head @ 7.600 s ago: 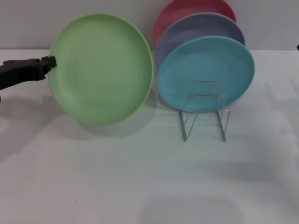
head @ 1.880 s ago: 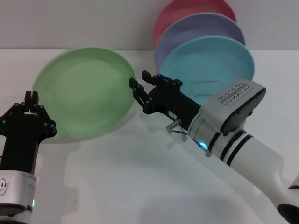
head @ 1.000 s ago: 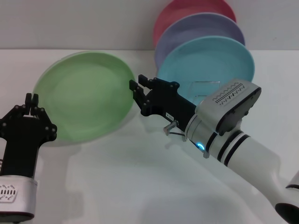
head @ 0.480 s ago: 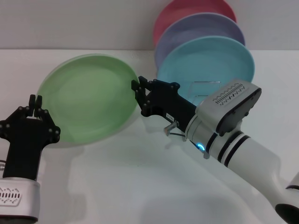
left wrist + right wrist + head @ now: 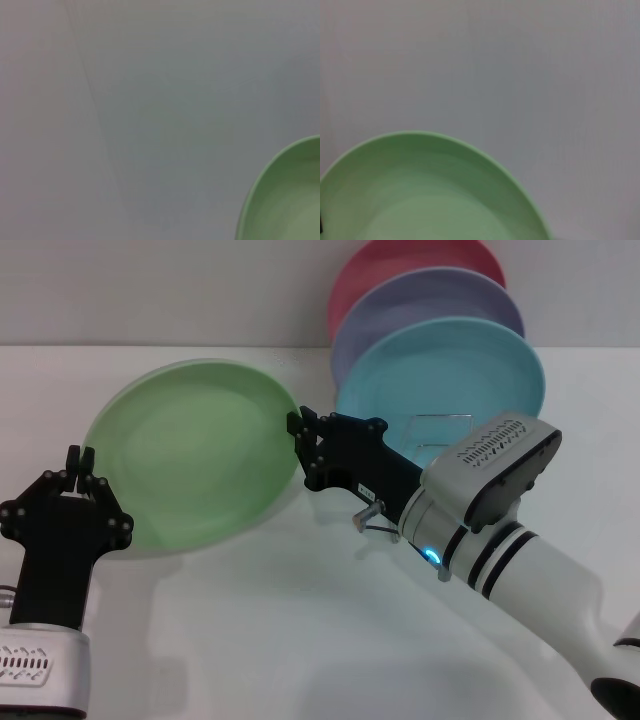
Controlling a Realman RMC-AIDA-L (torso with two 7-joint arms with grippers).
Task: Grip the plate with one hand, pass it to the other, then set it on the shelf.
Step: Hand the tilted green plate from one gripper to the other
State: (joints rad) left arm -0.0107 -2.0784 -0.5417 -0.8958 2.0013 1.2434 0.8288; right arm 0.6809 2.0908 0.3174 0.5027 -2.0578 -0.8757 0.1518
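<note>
Plate (image 5: 190, 455) is held tilted above the white surface (image 5: 300, 640), between both arms, just left of the shelf (image 5: 440, 455).

Left gripper (image 5: 78, 472) sits closed at the plate's lower-left rim; contact itself unclear. Right gripper (image 5: 305, 435) is at the opposite rim, fingers apparently pinched on the edge (can't confirm a firm hold).

Handling, judged: rigid, prob. ceramic or melamine, matte light-green, shallow raised rim. Moderately light, brittle if dropped. Smooth finish, so slip risk; best hold is the rim, clamped square.

Shelf: thin silver wire loops, mostly hidden behind right arm. Turquoise plate (image 5: 450, 370), lavender plate (image 5: 430, 295) and a red plate (image 5: 400, 258) stand upright behind it.
</note>
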